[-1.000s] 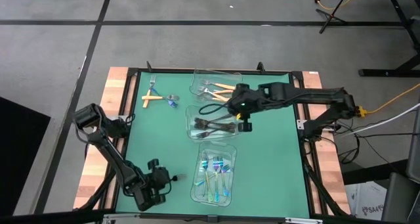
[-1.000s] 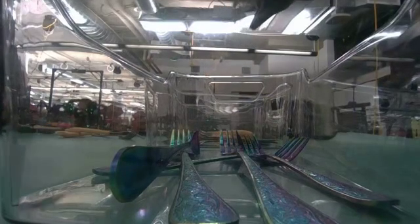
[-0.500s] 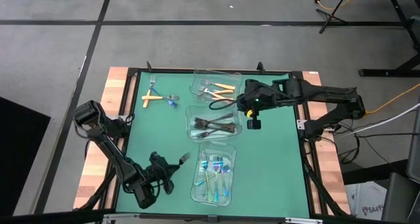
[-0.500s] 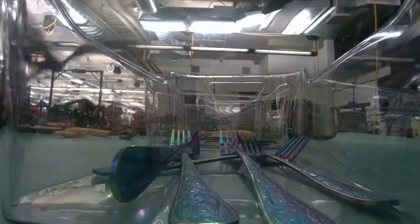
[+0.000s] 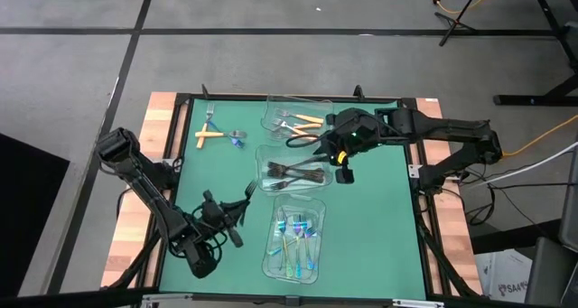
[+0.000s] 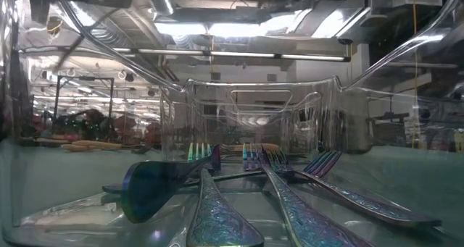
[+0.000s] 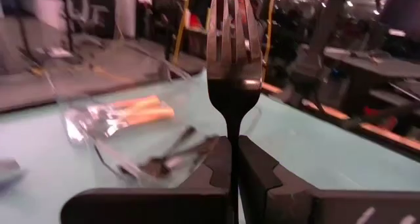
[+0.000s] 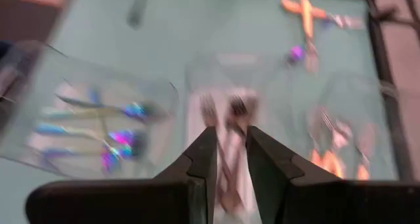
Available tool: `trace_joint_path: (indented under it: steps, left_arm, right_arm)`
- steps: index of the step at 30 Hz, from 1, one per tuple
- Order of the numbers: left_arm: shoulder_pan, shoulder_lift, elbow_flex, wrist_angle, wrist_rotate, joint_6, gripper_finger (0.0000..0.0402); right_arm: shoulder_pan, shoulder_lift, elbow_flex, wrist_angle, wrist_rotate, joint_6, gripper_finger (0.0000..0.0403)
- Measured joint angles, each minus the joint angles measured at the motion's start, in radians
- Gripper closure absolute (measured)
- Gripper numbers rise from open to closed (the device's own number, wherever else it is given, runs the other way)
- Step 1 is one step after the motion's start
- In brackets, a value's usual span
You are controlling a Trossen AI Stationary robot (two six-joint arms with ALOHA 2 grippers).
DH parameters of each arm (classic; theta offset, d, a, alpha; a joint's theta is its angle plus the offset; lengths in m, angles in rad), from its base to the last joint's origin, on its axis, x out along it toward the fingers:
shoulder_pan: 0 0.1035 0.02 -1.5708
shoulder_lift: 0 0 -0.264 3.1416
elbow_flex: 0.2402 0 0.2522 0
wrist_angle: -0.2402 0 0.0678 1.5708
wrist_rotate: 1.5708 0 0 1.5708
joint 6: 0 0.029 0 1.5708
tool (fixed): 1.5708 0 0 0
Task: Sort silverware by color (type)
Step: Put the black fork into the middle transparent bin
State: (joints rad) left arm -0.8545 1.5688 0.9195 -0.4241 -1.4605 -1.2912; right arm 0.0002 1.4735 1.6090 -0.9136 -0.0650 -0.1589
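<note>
Upright, a dark fork [image 7: 233, 46] sits clamped in the left end effector [image 7: 234, 159].

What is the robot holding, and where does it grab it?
The left end effector holds a dark grey metal fork by its handle, tines up. The right end effector holds nothing.

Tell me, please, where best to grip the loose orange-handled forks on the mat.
Probably from straight above, by an orange handle at its free end, away from where the two forks cross. They lie flat on the mat, so the jaws should straddle the handle across its width.
</note>
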Motion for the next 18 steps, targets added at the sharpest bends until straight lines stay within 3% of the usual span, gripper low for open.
trace_joint_path:
  steps: [7, 12, 18]
  left_arm:
    - [0.051, 0.000, 0.000, 0.105, -0.039, 0.141, 0.0398]
    - [0.093, 0.000, 0.001, 0.213, -0.030, 0.252, 0.0396]
    - [0.153, -0.003, 0.001, 0.482, 0.165, 0.538, 0.0399]
  right_arm:
    - [0.000, 0.038, -0.001, 0.143, -0.174, 0.000, 0.0330]
    - [0.000, 0.077, -0.001, 0.160, -0.198, -0.002, 0.0330]
    - [-0.001, 0.107, 0.001, 0.152, -0.201, -0.003, 0.0330]
